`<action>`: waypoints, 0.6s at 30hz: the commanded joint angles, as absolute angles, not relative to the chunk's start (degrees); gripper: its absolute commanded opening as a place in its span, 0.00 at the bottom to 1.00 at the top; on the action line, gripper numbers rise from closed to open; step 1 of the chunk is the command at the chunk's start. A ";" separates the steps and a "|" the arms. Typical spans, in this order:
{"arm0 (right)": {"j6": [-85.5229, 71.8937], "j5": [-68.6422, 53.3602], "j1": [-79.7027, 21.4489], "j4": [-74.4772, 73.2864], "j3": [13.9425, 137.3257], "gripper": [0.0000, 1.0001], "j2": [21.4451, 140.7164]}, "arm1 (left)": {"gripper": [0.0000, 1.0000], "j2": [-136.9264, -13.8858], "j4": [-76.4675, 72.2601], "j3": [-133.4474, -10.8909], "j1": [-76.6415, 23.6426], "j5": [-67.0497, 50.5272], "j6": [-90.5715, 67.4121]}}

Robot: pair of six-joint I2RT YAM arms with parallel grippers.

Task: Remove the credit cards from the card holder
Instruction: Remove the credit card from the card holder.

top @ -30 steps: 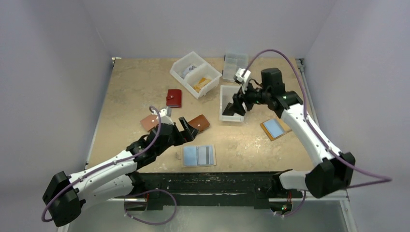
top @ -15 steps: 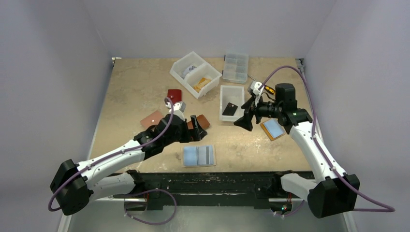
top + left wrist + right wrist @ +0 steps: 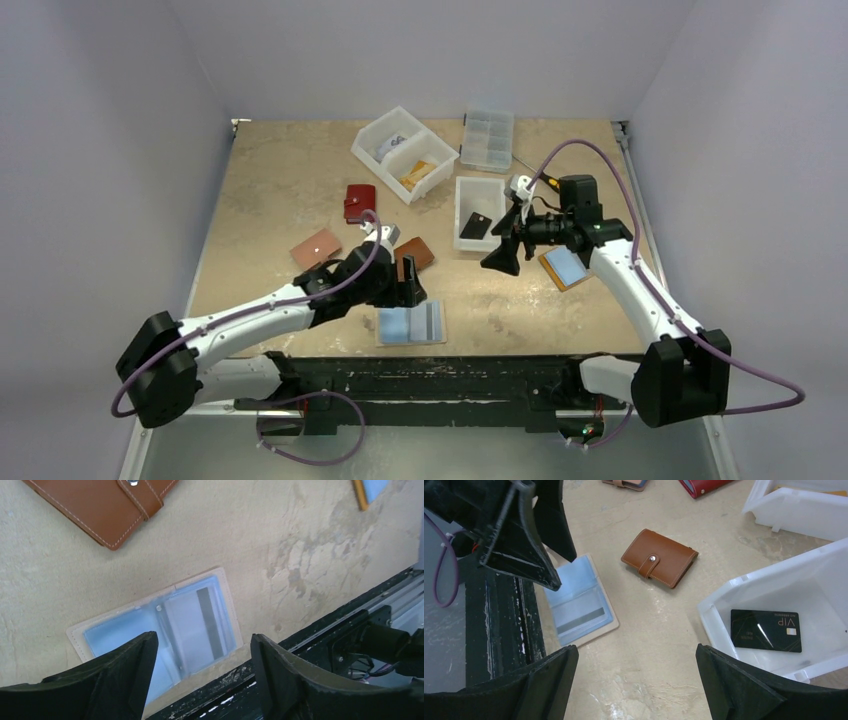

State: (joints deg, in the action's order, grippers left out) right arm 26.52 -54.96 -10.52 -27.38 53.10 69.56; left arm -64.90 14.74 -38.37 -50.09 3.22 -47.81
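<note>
**One card binned, another left in the holder**

We saw the black card (image 3: 765,630) lying in the white bin (image 3: 744,582). The open holder (image 3: 160,627) lay near the table's front edge with a striped card (image 3: 200,627) in its right sleeve. The left gripper (image 3: 202,655) hovered over the holder, jaws wide apart and empty. The right gripper (image 3: 634,655) hung just as wide, holding nothing, between bin and holder. We judged the next move to call for steadying the holder and sliding the striped card from its clear pocket. We could not tell whether the left sleeve held a card, and the right arm partly hid a second holder (image 3: 565,267).
</note>
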 commanded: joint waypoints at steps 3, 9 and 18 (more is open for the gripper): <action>30.85 -57.54 -10.35 -28.92 51.48 0.99 69.92 | 0.65 -73.83 14.40 -41.86 -52.22 1.69 -52.64; 33.43 -56.55 -10.37 -29.82 52.43 0.99 73.74 | 0.65 -82.12 23.70 -50.74 -58.74 10.71 -55.29; 34.07 -56.00 -10.37 -30.42 53.74 0.99 76.37 | 0.69 -99.25 43.91 -67.95 -66.18 21.19 -62.22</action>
